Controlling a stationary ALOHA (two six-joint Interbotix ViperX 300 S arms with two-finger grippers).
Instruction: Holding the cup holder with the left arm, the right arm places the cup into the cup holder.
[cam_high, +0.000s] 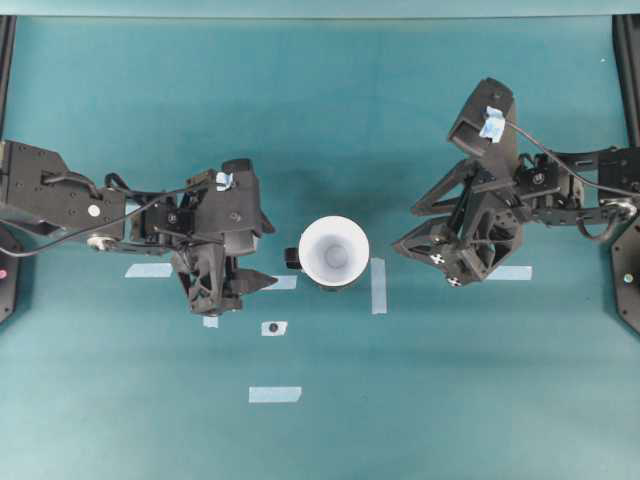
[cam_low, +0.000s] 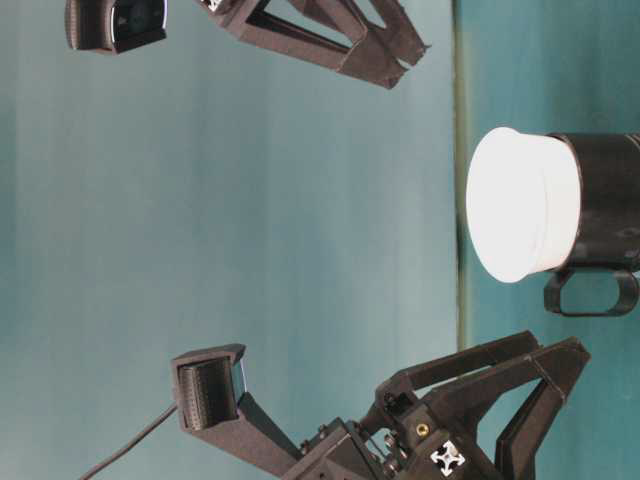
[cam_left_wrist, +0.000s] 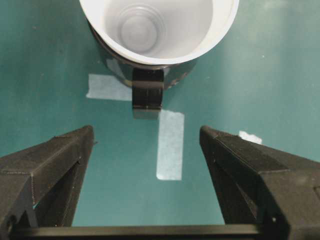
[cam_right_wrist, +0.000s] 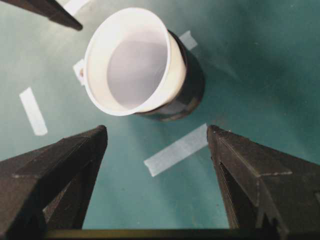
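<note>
The white cup (cam_high: 333, 252) stands upright inside the black cup holder (cam_right_wrist: 190, 87) at the table's middle. The holder's side tab (cam_high: 292, 258) points toward my left gripper (cam_high: 268, 256). That gripper is open and empty, a short way left of the tab. In the left wrist view the cup (cam_left_wrist: 157, 30) and the tab (cam_left_wrist: 147, 90) lie ahead of the spread fingers, apart from them. My right gripper (cam_high: 404, 228) is open and empty too, to the right of the cup. In the right wrist view the cup (cam_right_wrist: 132, 62) sits ahead of it, untouched.
Several strips of pale tape lie on the teal table, one just right of the cup (cam_high: 378, 285), one near the front (cam_high: 275, 394) and one under the left arm (cam_high: 149, 270). A small tape piece with a dark dot (cam_high: 273, 328) lies front-left of the cup.
</note>
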